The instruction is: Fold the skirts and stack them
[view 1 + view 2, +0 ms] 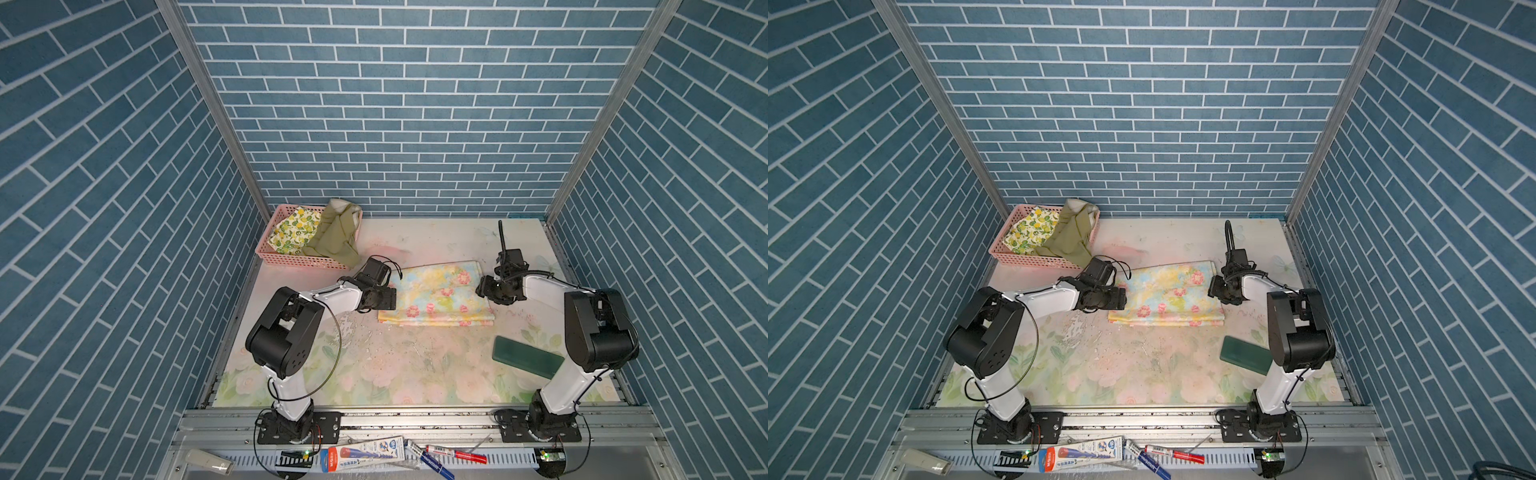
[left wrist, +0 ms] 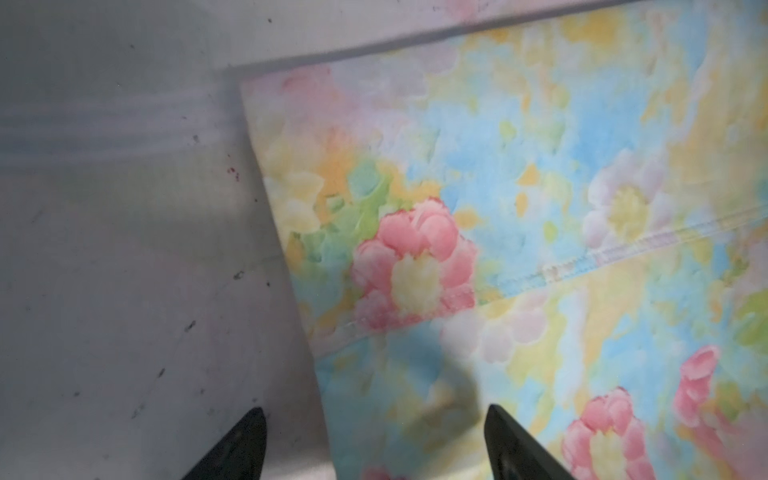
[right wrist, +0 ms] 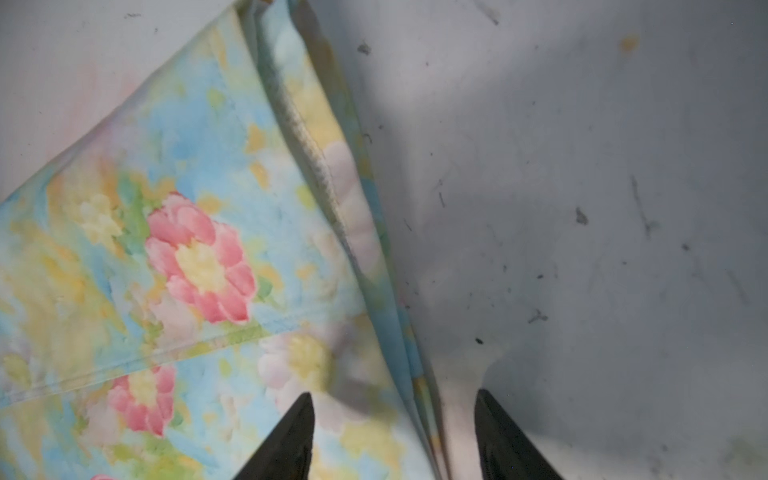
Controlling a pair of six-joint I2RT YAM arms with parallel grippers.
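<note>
1. Lying folded into a flat rectangle near the middle of the table [image 1: 415,374], the pastel floral skirt [image 1: 440,295] shows in both top views, with a stitched hem line running across its upper face.
2. At its right side the stacked layers show as several thin edges, plain to see in the right wrist view [image 3: 166,249].
3. The left gripper [image 2: 374,409] sits low at the skirt's left edge with its jaws spread wide. One of its fingers [image 2: 245,440] is over bare table and the other over the cloth, and nothing is held between them.
4. The right gripper [image 3: 392,392] is at the opposite edge with its jaws parted. It straddles the layered border, one finger [image 3: 282,444] above the print and the other above the table, and it pinches nothing.
5. In both top views the two grippers face each other across the folded skirt.
6. Away at the far left corner stands the pink basket [image 1: 291,259]. The lemon-print skirt [image 1: 293,230] lies crumpled inside it.
7. Beside that, the olive green skirt [image 1: 336,237] is bunched in the same basket and spills over its right rim onto the table.
8. A dark green block [image 1: 525,355] lies flat near the right arm, well apart from the floral skirt.
</note>
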